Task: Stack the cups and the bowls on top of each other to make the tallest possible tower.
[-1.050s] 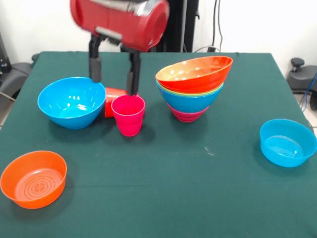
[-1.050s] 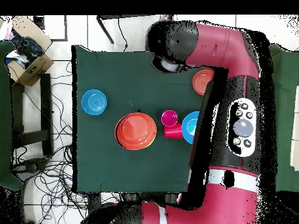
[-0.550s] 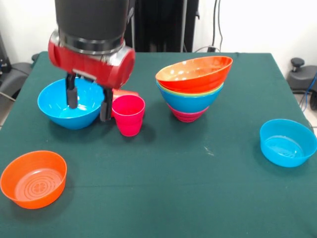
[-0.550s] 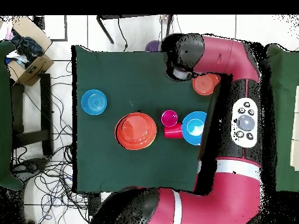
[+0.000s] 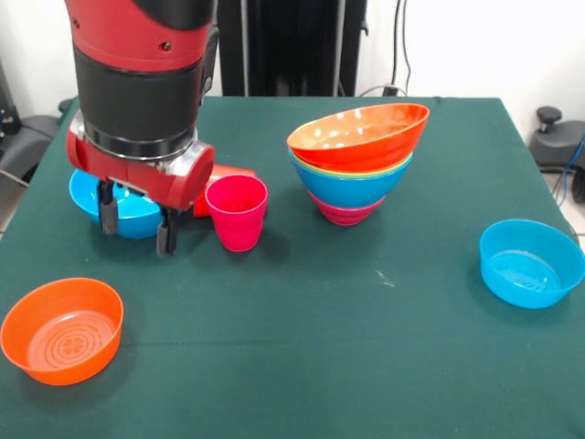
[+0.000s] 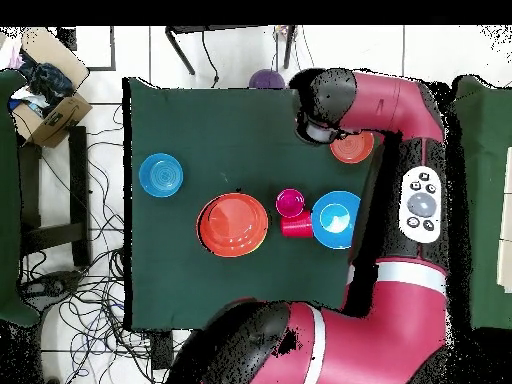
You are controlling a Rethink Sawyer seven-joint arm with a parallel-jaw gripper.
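Four bowls at least already sit nested as the tower (image 5: 356, 160), which stands right of centre on the green table (image 5: 366, 347). Its visible bands run, from the base upward, magenta, blue, a thin green rim, and a large orange bowl (image 5: 361, 135) tilted on top; whether another bowl hides inside cannot be told. No cup crowns the pile. The pink cup (image 5: 237, 212) stands upright on the cloth, well left of the tower, and the red-orange cup (image 5: 219, 174) lies on its side just behind it, touching or nearly touching it.

Three bowls remain loose. A large blue bowl (image 5: 128, 206) sits left of the cups, partly hidden by the arm. A small orange bowl (image 5: 62, 329) with a ringed bottom rests at the near left corner. A light blue bowl (image 5: 532, 262) rests near the right edge, well apart from everything else. The overhead view confirms this spread: the stack (image 6: 233, 224), both cups and the blue bowl in a row, the two small bowls out toward opposite sides.

The gripper (image 5: 137, 224) hangs in front of the large blue bowl, its two dark fingers spread apart and holding nothing. By this evidence the task is roughly half done: three bowls and both cups still await stacking.
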